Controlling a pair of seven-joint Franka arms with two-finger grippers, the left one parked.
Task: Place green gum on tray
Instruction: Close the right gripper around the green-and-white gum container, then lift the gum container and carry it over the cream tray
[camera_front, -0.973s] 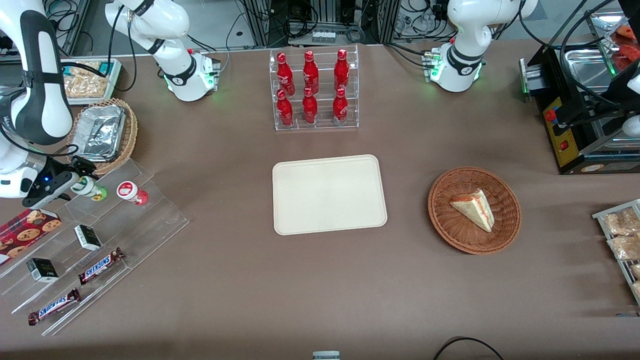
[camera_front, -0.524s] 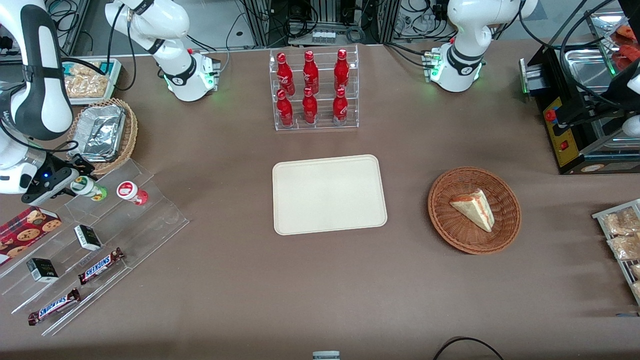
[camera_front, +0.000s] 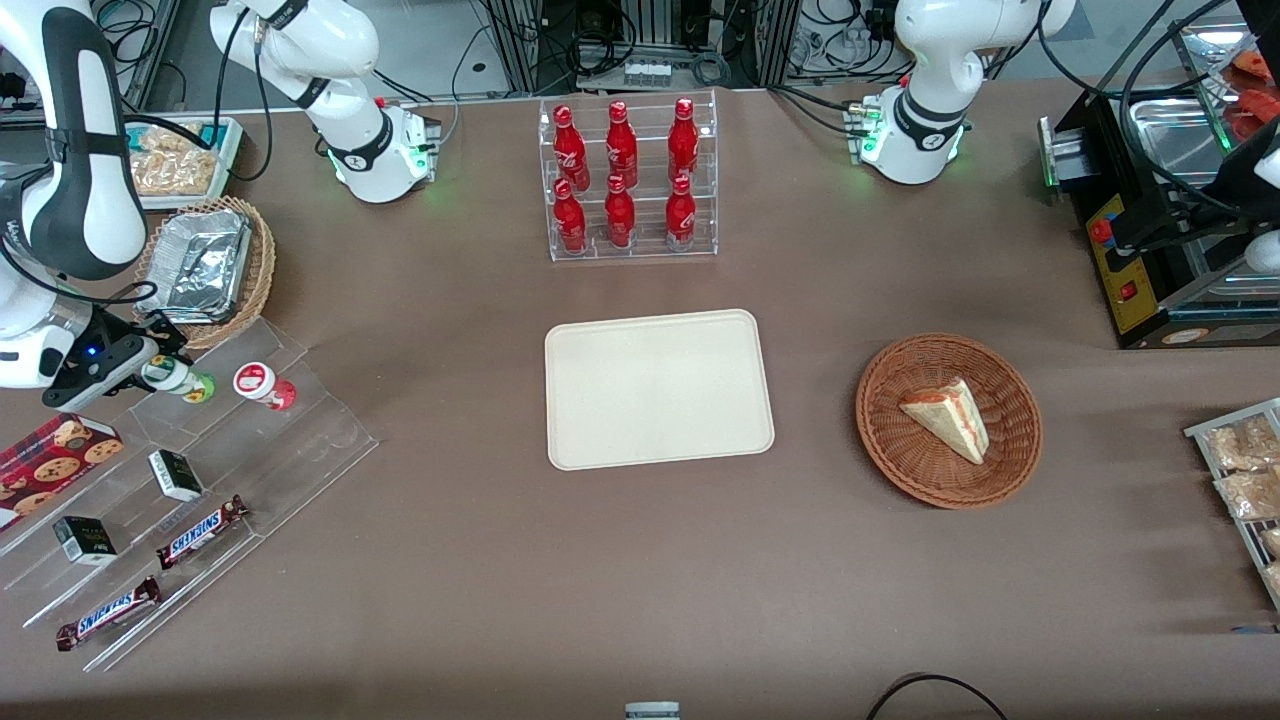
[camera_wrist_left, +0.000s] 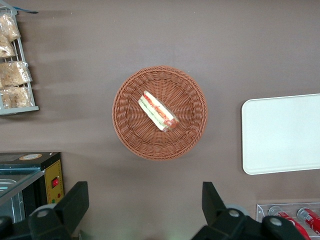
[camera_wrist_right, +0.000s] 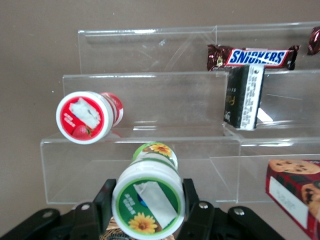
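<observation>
The green gum (camera_front: 182, 379) lies tilted on the top step of the clear acrylic rack (camera_front: 300, 440), its white lid toward my gripper. My right gripper (camera_front: 152, 368) is at the working arm's end of the table, with its fingers (camera_wrist_right: 104, 198) against both sides of the lid. In the right wrist view the green gum (camera_wrist_right: 148, 199) fills the space between the jaws of the gripper (camera_wrist_right: 147, 196), which are shut on it. The cream tray (camera_front: 660, 388) lies bare at the table's middle, far from the gripper; it also shows in the left wrist view (camera_wrist_left: 282, 132).
A red-bodied gum bottle (camera_front: 264, 385) lies beside the green one. Snickers bars (camera_front: 200, 530) and small dark boxes (camera_front: 175, 474) lie on the lower steps, and a cookie box on the top step. A foil tray in a wicker basket (camera_front: 205, 265) stands farther back. A cola bottle rack (camera_front: 625, 180) and a sandwich basket (camera_front: 948, 420) stand elsewhere.
The arm has shifted slightly and the gripper has settled around the green gum's lid. The gum stays on the rack's top step.
</observation>
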